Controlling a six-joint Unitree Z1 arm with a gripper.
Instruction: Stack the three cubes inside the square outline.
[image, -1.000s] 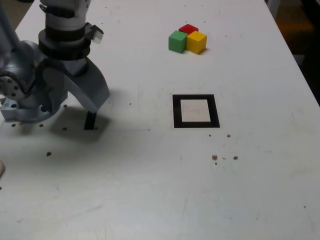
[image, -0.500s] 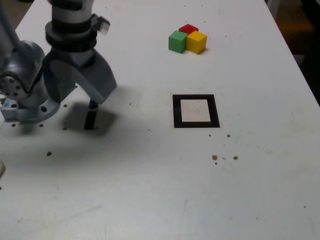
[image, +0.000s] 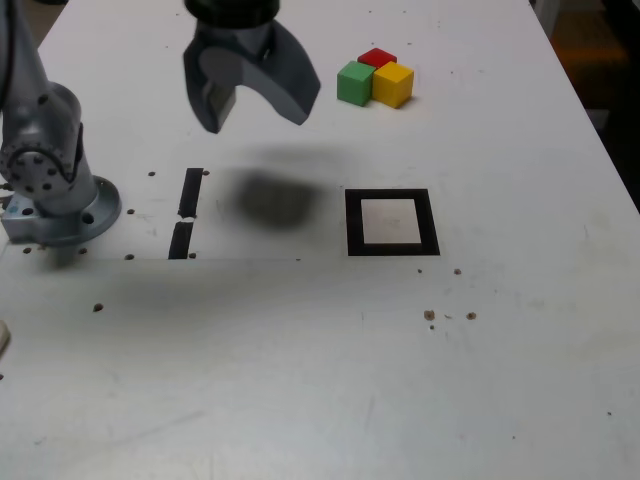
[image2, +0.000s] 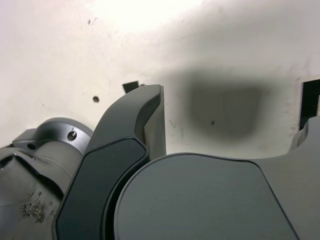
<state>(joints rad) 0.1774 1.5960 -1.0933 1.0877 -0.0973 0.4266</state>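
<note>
The fingers (image: 255, 100) hang in the air above the white worktop (image: 300, 380). They are spread apart and hold nothing. Their dark shadow (image: 272, 198) lies on the worktop under them, between the two short black strips (image: 186, 215) and the square outline (image: 391, 222).

The three cubes sit close together near the far edge of the worktop, to the exterior view's right of the fingers. The green cube (image: 354, 82) is on the exterior view's left of the group. The yellow cube (image: 393, 84) is just beside it and looks to be touching it. The red cube (image: 377, 58) is behind the two, and only its top shows. All three rest on the worktop, well apart from the square outline. The white middle of the square has nothing in it.

The grey arm base (image: 50, 170) stands at the exterior view's left. In the wrist view, one grey finger (image2: 145, 120) sticks out over the worktop, with the same dark shadow past it.
</note>
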